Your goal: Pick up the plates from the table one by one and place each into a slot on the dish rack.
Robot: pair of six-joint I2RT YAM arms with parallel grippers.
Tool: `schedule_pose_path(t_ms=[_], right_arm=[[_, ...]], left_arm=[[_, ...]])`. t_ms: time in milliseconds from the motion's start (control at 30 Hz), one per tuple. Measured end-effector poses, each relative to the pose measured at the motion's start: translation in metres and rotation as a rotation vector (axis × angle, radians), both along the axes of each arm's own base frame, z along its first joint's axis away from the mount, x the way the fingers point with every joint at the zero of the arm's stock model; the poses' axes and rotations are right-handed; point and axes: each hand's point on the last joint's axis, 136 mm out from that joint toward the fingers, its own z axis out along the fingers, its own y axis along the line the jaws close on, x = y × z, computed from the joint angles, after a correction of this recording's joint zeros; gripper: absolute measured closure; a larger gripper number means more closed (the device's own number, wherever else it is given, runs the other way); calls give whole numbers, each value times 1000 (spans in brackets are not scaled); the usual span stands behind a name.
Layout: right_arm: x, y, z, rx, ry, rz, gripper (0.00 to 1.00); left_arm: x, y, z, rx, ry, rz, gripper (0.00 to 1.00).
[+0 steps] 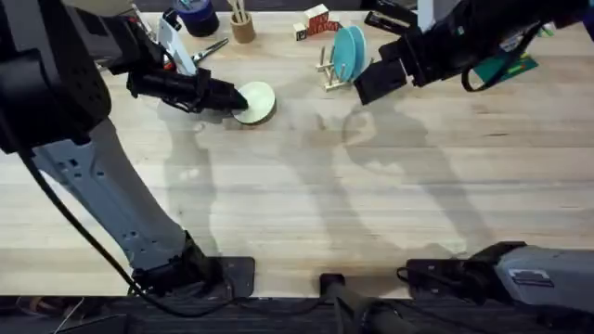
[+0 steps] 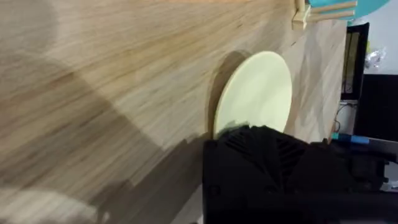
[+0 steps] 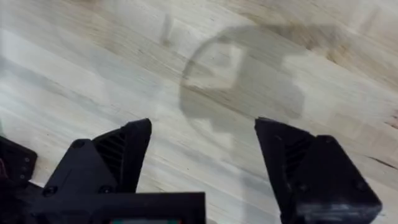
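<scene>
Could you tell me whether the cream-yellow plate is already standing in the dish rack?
No, the cream-yellow plate is held by its rim in the left gripper, apart from the dish rack.

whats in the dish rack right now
Two turquoise plates stand upright between the pegs of the dish rack. The right gripper covers the rack's near end, so any slots there are hidden.

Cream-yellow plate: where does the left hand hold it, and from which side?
By the rim nearest the left hand. The cream-yellow plate is thin and looks tilted off the table, with one finger likely under that edge, one above.
</scene>
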Motion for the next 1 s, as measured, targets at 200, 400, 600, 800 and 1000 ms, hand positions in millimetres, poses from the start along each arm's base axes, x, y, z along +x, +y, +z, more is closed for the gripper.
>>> schedule_pose_path(t_ms=[200,400,600,800,1000], right_arm=[[3,3,2,20,-7,-19,5],[-3,21,5,128,31,-5,5],[-9,34,9,207,65,16,5],[-4,41,14,243,41,30,5],[-2,42,15,248,35,32,5]], left_arm=[[-1,0,0,1,4,0,960],[0,0,0,5,-1,-1,960],[1,0,0,6,-5,-1,960],[6,-1,-1,-21,-27,4,960],[10,-5,-1,-103,-19,22,960]])
